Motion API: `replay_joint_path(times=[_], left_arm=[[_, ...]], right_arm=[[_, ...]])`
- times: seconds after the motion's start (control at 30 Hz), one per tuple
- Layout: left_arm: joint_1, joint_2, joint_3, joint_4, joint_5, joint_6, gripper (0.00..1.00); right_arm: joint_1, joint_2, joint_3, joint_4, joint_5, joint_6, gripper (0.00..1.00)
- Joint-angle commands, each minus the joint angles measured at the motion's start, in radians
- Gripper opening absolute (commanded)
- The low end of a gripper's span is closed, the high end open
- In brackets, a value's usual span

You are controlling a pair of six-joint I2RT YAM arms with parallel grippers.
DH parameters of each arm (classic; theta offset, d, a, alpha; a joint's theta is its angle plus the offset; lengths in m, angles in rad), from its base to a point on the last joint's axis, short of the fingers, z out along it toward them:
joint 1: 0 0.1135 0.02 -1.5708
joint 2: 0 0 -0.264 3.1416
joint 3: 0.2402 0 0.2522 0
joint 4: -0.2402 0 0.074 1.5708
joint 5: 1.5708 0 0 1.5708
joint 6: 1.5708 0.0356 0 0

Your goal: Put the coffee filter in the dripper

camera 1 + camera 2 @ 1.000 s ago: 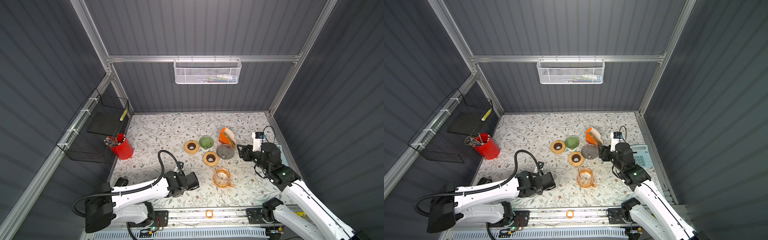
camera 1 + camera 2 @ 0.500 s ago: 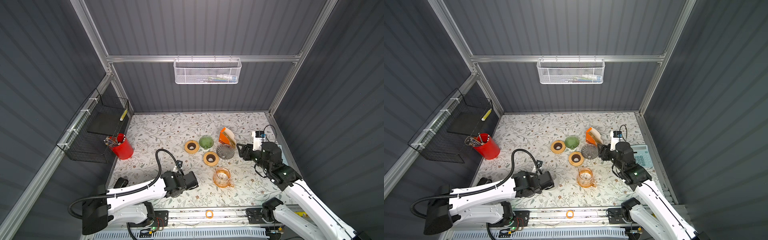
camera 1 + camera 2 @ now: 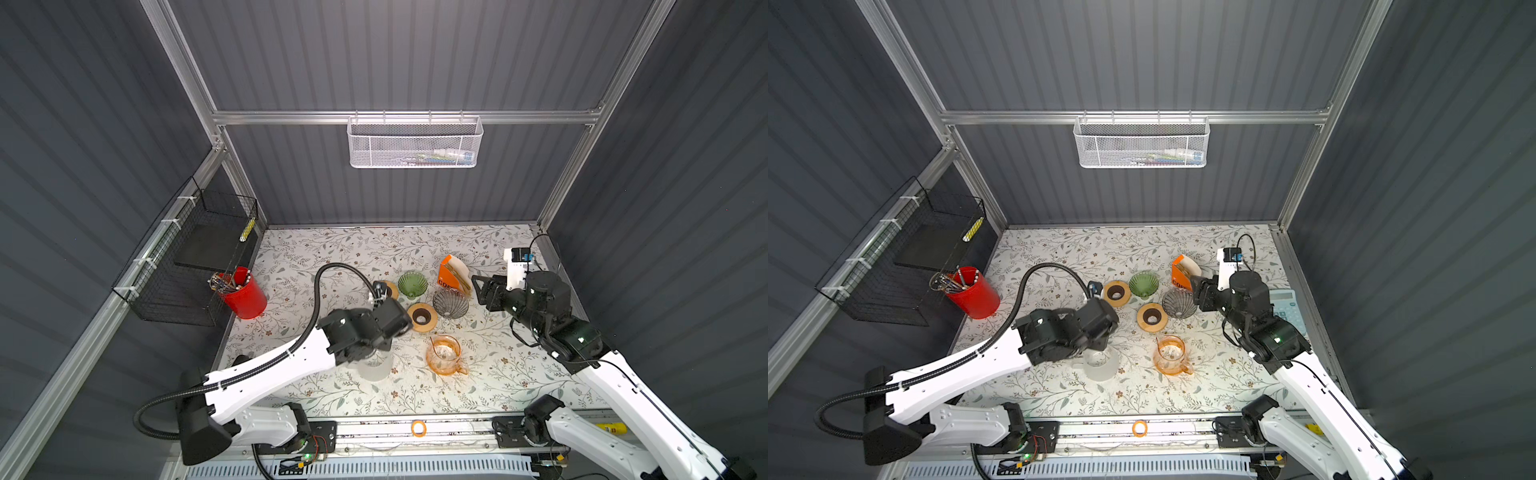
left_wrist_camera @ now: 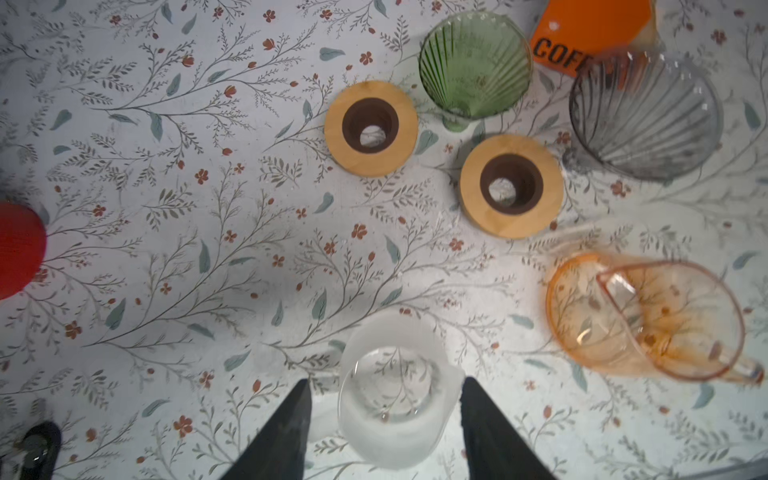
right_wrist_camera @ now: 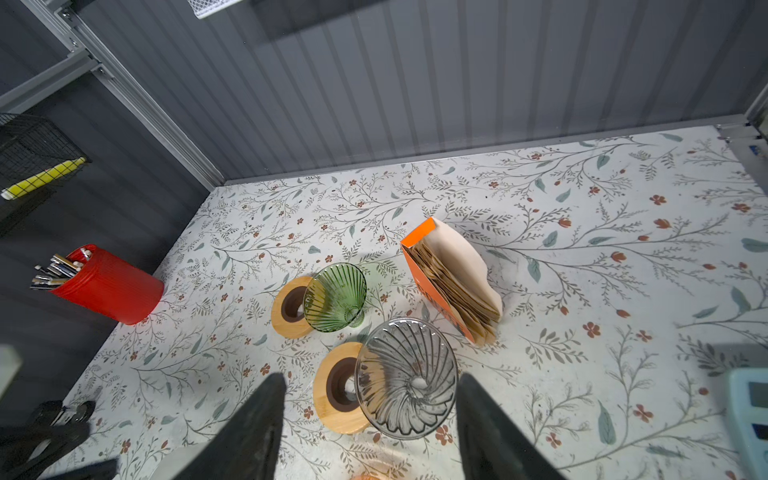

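Brown paper coffee filters point(image 5: 457, 270) stand in an orange box point(image 3: 449, 276) at the back right. A grey glass dripper point(image 5: 407, 378) and a green glass dripper point(image 5: 334, 297) stand upright beside it, both empty. My right gripper point(image 5: 369, 376) hangs open above the grey dripper point(image 3: 450, 302) and holds nothing. In both top views its fingertips point(image 3: 1196, 284) are close to the box. My left gripper point(image 4: 385, 380) is open, raised well above a frosted glass cup point(image 4: 395, 395).
Two wooden rings point(image 4: 511, 185) point(image 4: 371, 128) lie next to the drippers. An orange glass pitcher point(image 3: 444, 355) stands right of the frosted cup point(image 3: 376, 365). A red pen cup point(image 3: 243, 295) is at the left, a calculator point(image 3: 1285, 311) at the right edge. Wire baskets hang on the walls.
My left jaws have widened off the frosted cup and the left wrist has risen, so the cup now shows. The right gripper has crept slightly toward the filter box.
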Motion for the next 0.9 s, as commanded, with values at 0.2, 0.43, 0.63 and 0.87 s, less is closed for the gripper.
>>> replay_joint_path(times=[0.2, 0.43, 0.63, 0.87], left_arm=[[0.443, 0.148, 0.022, 0.298, 0.385, 0.216, 0.57], [0.578, 0.355, 0.062, 0.420, 0.621, 0.238, 0.54], [0.578, 0.465, 0.105, 0.449, 0.650, 0.251, 0.55], [0.578, 0.571, 0.200, 0.395, 0.618, 0.289, 0.51]], right_arm=[[0.010, 0.087, 0.123, -0.076, 0.018, -0.027, 0.68], [0.010, 0.207, 0.220, -0.075, -0.003, -0.064, 0.68], [0.008, 0.251, 0.280, -0.085, 0.018, -0.135, 0.70], [0.007, 0.323, 0.296, -0.049, 0.002, -0.153, 0.71]])
